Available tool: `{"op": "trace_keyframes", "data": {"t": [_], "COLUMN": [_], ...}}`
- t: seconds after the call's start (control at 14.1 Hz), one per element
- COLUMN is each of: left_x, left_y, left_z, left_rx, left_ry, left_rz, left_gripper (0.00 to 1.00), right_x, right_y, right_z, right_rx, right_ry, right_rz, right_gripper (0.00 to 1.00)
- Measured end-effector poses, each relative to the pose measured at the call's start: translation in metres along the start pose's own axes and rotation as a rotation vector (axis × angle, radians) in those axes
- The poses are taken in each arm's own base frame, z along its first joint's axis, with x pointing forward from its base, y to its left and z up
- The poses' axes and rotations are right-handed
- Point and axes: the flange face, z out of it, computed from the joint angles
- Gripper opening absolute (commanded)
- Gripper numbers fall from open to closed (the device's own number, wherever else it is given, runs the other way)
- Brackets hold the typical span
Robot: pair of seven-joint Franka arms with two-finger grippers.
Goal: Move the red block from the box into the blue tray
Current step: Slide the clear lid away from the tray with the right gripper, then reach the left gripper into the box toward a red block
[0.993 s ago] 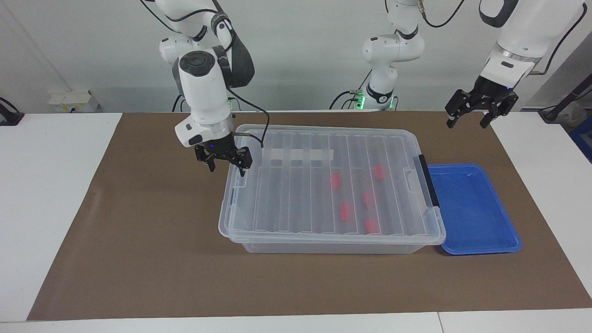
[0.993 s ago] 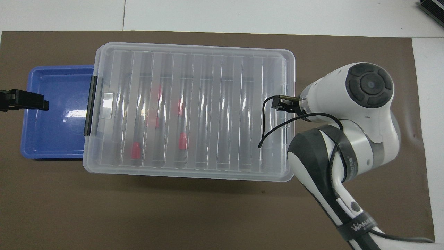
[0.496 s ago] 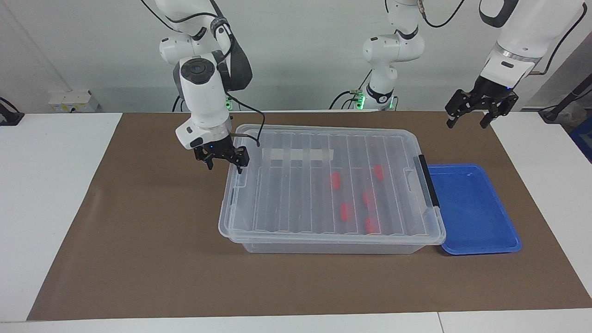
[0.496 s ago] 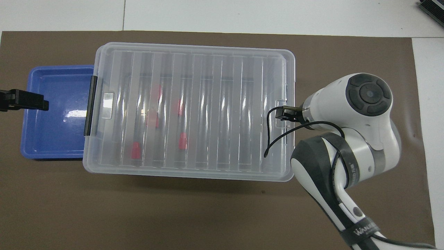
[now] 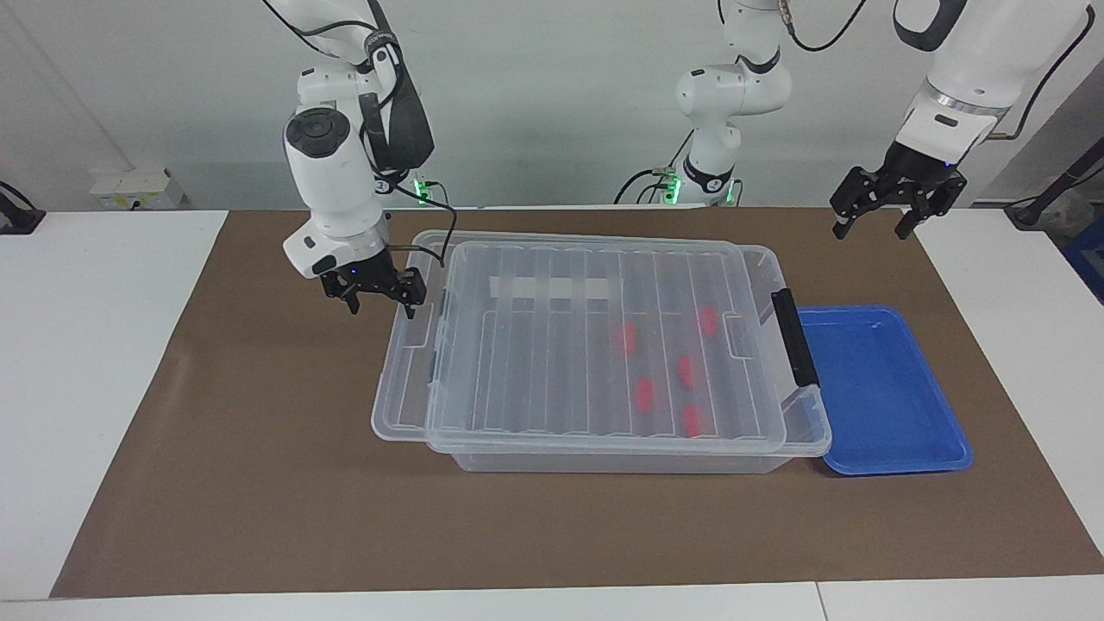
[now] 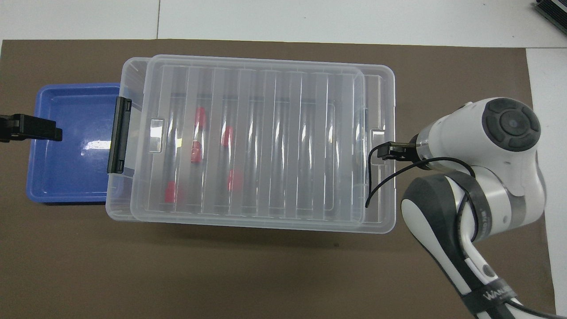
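Facing view: right gripper [image 5: 377, 297] low at the box [image 5: 604, 345] end on the right arm's side, fingers spread, one fingertip at the lid [image 5: 595, 332] edge. Lid sits shifted toward that end, overhanging the bin. Left gripper [image 5: 873, 220] waits high over the mat [image 5: 259, 483], fingers spread, holding nothing. Five red blocks, e.g. red block [image 5: 626, 338], inside the box under the lid. Blue tray [image 5: 880, 388] touches the box at the left arm's end

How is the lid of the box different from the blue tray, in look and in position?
The lid is clear and ribbed, so the red blocks show through it; the blue tray is opaque and smooth. The lid is much larger than the tray. The lid sits shifted on the box, overhanging toward the right arm's end; the tray lies flat on the mat beside the box. Both are rectangular plastic.
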Motion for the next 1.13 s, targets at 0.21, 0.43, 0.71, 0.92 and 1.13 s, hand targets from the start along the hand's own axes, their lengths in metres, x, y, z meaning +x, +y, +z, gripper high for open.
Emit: {"op": "trace_keyframes", "data": {"t": [0.21,0.43,0.71,0.92,1.13], "left_x": [0.000,0.000,0.000,0.004,0.002], "left_y": [0.000,0.002,0.012,0.040,0.105], "left_z": [0.000,0.000,0.000,-0.002,0.005], "left_rx": [0.000,0.000,-0.001,-0.008,0.003], "left_ry": [0.000,-0.001,0.001,0.041,0.064], "left_rz": [0.000,0.003,0.015,-0.062,-0.071], "left_gripper": [1.00,1.00,1.00,1.00,1.00], "right_x": [0.003,0.007,0.011,0.012,0.012], "right_y": [0.035,0.069,0.108,0.136,0.148], "right_z": [0.001,0.002,0.003,0.004,0.005], "right_rx": [-0.008,-0.007,-0.005,-0.003,-0.002], "right_ry": [-0.027,-0.039,-0.043,-0.045,-0.046], "right_rz": [-0.081,-0.180,-0.285,-0.334,-0.346], "right_gripper": [0.99,0.99,1.00,1.00,1.00]}}
